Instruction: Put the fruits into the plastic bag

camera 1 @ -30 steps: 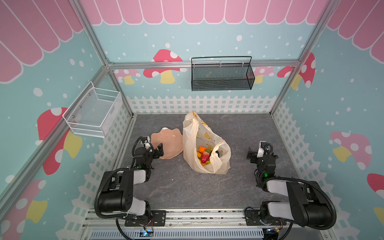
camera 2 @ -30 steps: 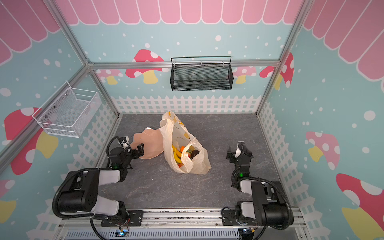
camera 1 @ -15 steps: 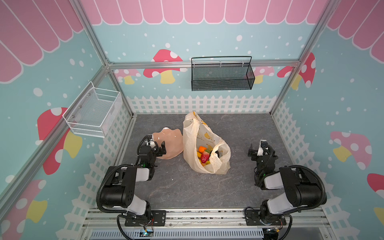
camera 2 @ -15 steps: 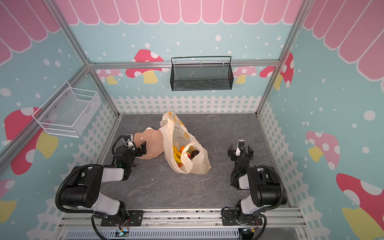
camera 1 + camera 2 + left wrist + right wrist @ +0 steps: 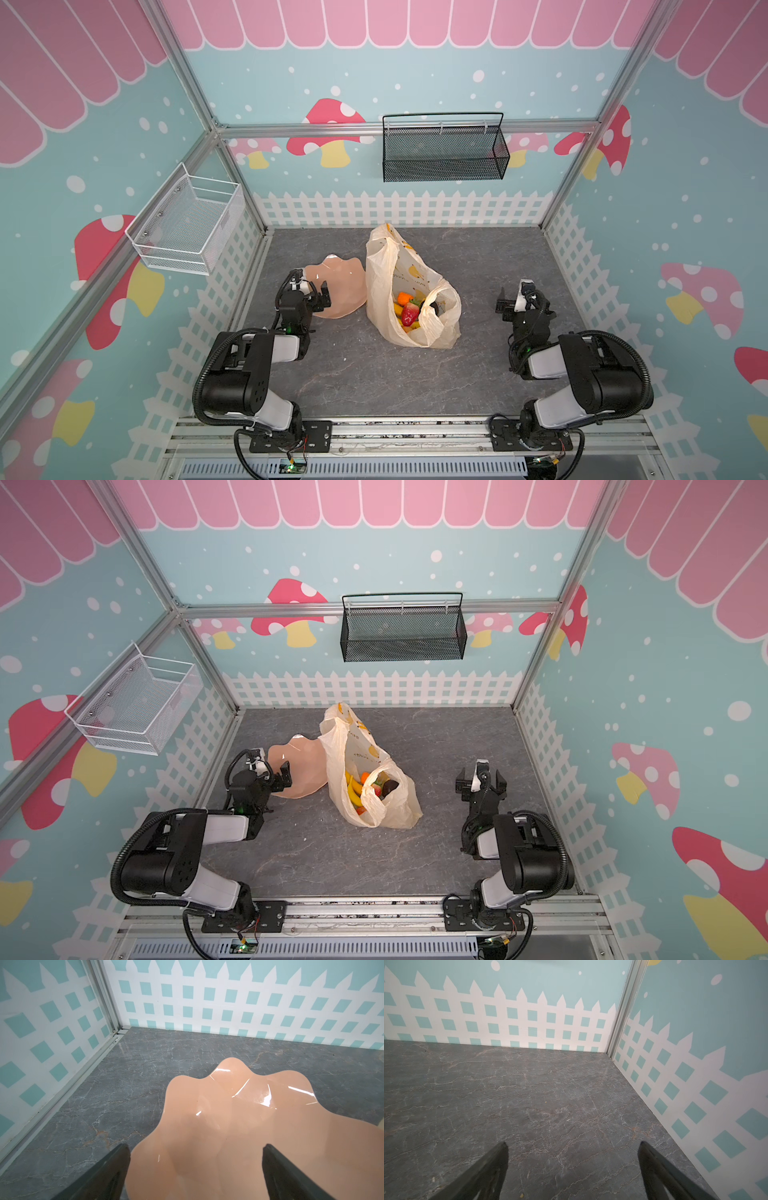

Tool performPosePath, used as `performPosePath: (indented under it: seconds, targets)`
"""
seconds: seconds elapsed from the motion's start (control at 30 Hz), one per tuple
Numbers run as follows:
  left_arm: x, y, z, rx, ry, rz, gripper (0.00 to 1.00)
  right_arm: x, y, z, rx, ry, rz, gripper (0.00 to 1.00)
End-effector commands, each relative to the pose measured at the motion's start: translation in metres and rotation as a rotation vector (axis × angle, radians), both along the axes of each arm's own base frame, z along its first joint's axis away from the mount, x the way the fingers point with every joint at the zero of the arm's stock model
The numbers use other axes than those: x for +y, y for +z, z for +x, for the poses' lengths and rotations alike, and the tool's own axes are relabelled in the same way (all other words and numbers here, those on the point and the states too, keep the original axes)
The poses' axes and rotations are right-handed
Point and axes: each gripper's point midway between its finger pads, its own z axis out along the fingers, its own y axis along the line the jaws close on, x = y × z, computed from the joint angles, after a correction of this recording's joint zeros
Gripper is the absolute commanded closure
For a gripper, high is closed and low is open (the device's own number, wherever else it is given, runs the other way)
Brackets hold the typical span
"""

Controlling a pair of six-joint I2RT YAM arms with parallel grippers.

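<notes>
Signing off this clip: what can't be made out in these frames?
- Fruits: both top views show only the top layer; the plastic bag's crinkled wall hides how many lie beneath.
- Dark thing in the bag's mouth: too small to identify.
- Pink dish: cut off by the left wrist view's edges; the bag hides its adjoining side in both top views.

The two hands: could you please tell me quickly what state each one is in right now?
Left hand: open, holding nothing, at the pink dish.
Right hand: open, holding nothing, over the table.
</notes>
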Motion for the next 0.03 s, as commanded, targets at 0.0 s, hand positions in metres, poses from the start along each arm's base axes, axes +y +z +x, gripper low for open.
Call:
performPosePath:
  seconds: [0.0]
  targets:
    - [0.0007,0.0041,0.0039,-0.011,-0.003,0.000,0.01,-0.0004,0.0106,0.0008,-0.040,-0.001,-0.001,0.02]
